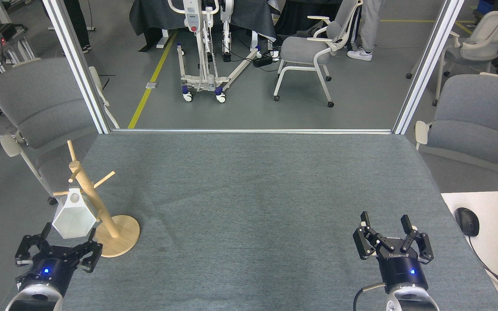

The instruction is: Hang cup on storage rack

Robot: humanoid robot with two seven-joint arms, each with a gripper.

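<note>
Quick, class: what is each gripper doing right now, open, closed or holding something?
Left gripper: open, empty, below the cup hanging on the storage rack.
Right gripper: open, empty.

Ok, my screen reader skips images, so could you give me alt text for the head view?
A white cup hangs from a peg of a wooden storage rack at the table's left edge. Both tools, left and right, sit open and empty.
</note>
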